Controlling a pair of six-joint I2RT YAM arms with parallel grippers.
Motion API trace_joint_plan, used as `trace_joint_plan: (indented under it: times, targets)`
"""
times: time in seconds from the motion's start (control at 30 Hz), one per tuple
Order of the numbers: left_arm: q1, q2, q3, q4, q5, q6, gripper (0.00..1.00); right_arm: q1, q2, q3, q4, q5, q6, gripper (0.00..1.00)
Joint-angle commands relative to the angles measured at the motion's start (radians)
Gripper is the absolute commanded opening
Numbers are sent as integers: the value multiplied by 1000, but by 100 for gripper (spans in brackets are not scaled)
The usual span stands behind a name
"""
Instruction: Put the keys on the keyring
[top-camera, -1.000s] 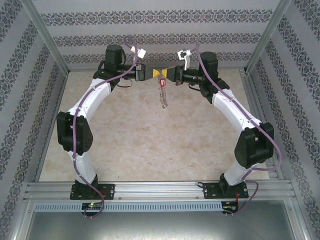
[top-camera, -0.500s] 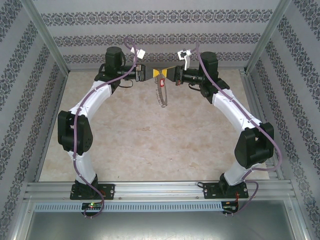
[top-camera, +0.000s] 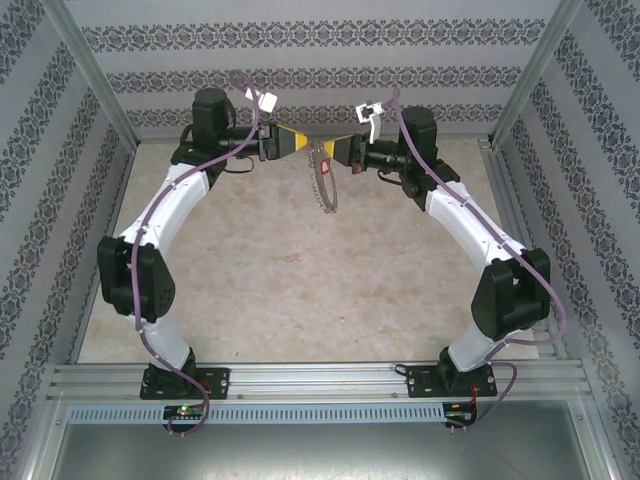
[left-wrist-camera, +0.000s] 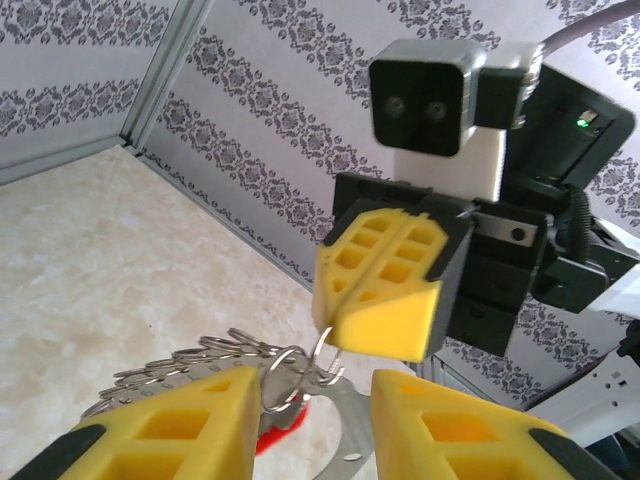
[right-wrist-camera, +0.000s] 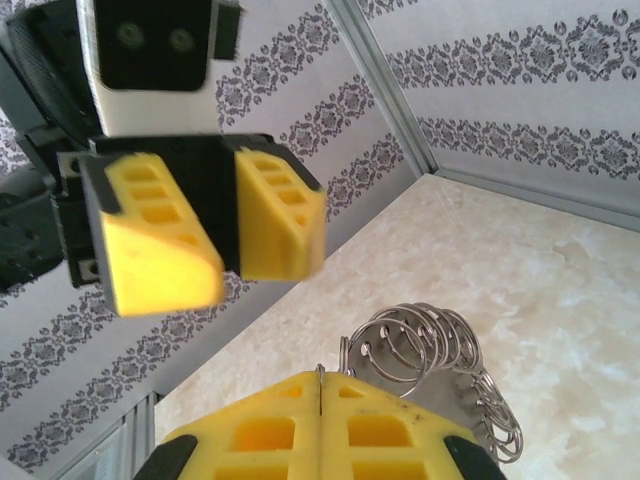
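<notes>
The right gripper is holding its yellow fingers pressed together, and it is pinching a small metal ring at the top of the large flat silvery-grey metal keyring. The loop is hanging from this grip in the air over the far middle of the pale beige stone-patterned table. Many small silvery metal rings are strung along it like a fringe. A red-and-white label is sitting against the loop just under the right fingertips.

The left gripper is facing the right one from just to the left, at the same height. Its yellow fingers are spread and are gripping nothing. In its own wrist view the top of the keyring and the red label are lying in the gap between its fingers.

The step in hand seems to be the handling of the small rings at the top of the keyring, with the right arm serving as a holder. This is calling for very fine alignment, because the rings are small and thin and the loop can swing.
</notes>
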Motion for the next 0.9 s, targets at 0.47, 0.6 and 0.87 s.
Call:
trace_joint_plan:
  times: [0.47,0.6,0.87]
  targets:
    - [-54,-107,-61,12,45,19,35,61,-123,-102,75,104,-59,0]
    - [-67,-86,-53,14,51,17,34,60,-126,-113,83,107,-55,0]
    - [-71,-61,-70,0,39,27,33,56,-127,-117,97,108,-44,0]
